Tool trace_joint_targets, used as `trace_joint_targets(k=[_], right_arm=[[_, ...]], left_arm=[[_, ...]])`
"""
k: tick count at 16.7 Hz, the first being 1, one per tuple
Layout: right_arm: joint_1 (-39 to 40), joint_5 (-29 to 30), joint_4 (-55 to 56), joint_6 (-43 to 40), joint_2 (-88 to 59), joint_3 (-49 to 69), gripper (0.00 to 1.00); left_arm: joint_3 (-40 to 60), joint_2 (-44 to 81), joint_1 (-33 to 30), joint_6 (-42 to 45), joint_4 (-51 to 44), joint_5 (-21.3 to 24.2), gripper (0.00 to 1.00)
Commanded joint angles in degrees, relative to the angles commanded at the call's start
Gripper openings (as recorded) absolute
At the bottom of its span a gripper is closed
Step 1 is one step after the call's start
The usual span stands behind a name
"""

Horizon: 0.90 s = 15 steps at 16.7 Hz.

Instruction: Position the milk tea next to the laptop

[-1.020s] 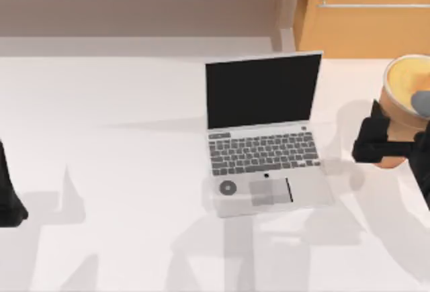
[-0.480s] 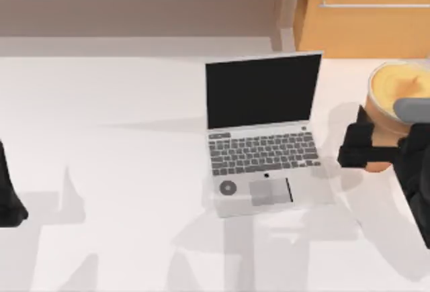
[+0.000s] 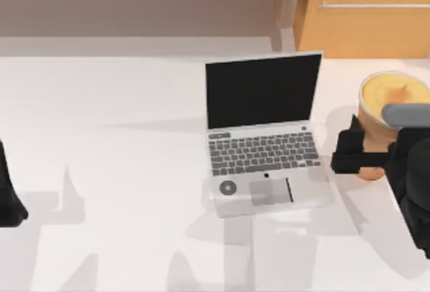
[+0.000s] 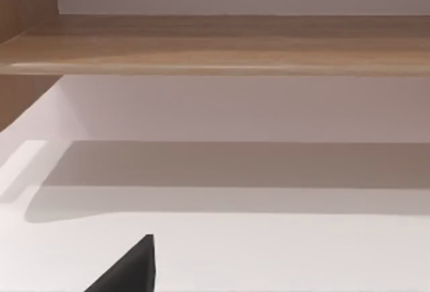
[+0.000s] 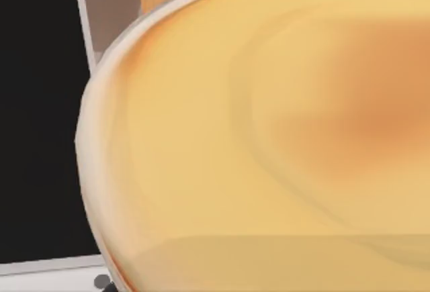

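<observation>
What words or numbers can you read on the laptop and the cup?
None can be read.
Laptop keys: marks too small to read.
Round sticker beside the trackpad: a grey ring, no letters to make out.
Laptop screen: black, nothing on it.
Milk tea: plain tan side and creamy top, no label showing.

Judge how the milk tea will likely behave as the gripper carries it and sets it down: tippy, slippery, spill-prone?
The milk tea looks filled nearly to its pale rim, so tilting probably spills it. The right gripper grips its smooth round side, so slipping seems possible. Its base looks narrower, so it may tip.
</observation>
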<state>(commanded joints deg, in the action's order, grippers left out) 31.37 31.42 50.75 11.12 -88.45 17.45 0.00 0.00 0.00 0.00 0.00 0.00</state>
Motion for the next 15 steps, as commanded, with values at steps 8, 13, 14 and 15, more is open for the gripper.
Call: trace_joint_targets(k=[8, 13, 14, 15], right_arm=[[0.0, 0.0, 0.0, 0.0, 0.0, 0.0, 0.53], [0.0, 0.0, 0.0, 0.0, 0.0, 0.0, 0.9], [0.0, 0.0, 0.0, 0.0, 0.0, 0.0, 0.98], [0.0, 0.0, 0.0, 0.0, 0.0, 0.0, 1.0]], left_arm=[[0.0, 0.0, 0.0, 0.0, 0.0, 0.0, 1.0], [0.0, 0.0, 0.0, 0.0, 0.0, 0.0, 1.0], [0.0, 0.0, 0.0, 0.0, 0.0, 0.0, 1.0], [0.0, 0.0, 0.0, 0.0, 0.0, 0.0, 1.0]])
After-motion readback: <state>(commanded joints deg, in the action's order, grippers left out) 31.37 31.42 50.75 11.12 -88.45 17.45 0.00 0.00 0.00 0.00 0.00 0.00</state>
